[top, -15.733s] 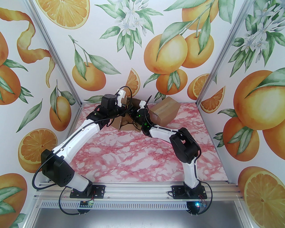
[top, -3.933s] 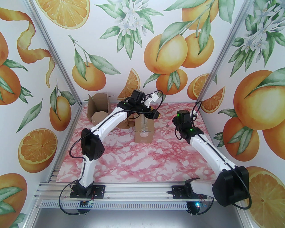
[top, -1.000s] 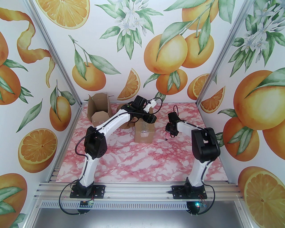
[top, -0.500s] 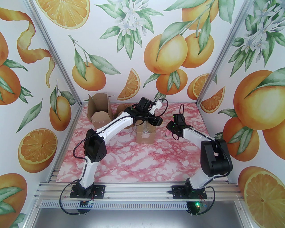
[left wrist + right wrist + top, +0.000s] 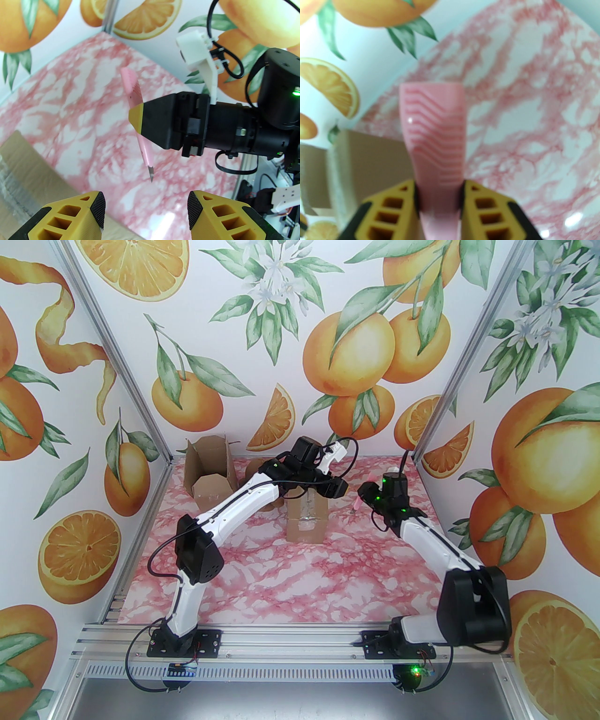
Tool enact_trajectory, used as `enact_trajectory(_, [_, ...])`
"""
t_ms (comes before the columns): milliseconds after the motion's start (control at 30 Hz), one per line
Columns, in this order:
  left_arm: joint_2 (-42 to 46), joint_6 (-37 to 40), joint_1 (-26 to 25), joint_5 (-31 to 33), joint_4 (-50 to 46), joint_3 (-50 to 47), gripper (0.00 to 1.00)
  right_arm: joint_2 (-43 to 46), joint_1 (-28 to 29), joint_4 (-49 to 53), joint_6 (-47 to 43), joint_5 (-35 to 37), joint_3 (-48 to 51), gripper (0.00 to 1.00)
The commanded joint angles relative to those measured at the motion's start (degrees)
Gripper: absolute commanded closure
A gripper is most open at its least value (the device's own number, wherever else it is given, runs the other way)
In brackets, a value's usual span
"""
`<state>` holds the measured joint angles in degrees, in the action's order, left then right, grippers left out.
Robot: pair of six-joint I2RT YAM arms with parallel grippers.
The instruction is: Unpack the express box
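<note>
— Pink marble table [image 5: 300, 587], orange wallpaper on every wall. Where's the box?

— Box [image 5: 307, 526] stands just past the middle, toward twelve. It looks sealed: tape [image 5: 307, 512] runs down its near face and over the top. An open carton [image 5: 208, 474] sits back at ten o'clock, well apart.

— And the arms?

— Right gripper [image 5: 360, 499] is at three o'clock of the box, near it but not touching, its jaws clamped on a pink cutter [image 5: 356, 505]. Seen from the left wrist, the cutter hangs nearly upright, blade [image 5: 151, 175] pointing down and clear of the table. Left gripper [image 5: 338, 487] hovers by the box's top edge at about two o'clock, its jaws open with nothing between them.

— So what's the step?

— Drawing the blade away from the tape, I'd say. None of it looks cut yet.

— How would you make the cut well?

— Brace first. The box is tall and narrow and would likely tip or slide under a sideways push, so I'd set the left gripper firmly on it, off to the nine o'clock side of the seam, before the blade touches. Then I'd come in from three, lay the tip on the tape at the twelve o'clock end and draw toward six in one light pass.

— Why light?

— The jaws pinch only a short stretch of the handle, so a hard push might swivel the cutter. A shallow cut also spares whatever is inside. And the left fingers should be off the cutting line.
</note>
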<state>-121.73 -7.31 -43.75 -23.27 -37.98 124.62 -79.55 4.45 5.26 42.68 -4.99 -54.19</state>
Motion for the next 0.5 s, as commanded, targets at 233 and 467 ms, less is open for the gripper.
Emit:
enact_trajectory(233, [-5.98, -1.38, -1.3, -3.11, -2.04, 8.07, 0.38, 6.72, -0.22, -2.49, 1.27, -0.14, -2.0, 0.7])
enact_trajectory(467, [-8.98, -2.62, -1.62, -5.54, -2.07, 10.73, 0.39, 7.58, 0.85, -3.87, 1.62, 0.24, -3.05, 0.7])
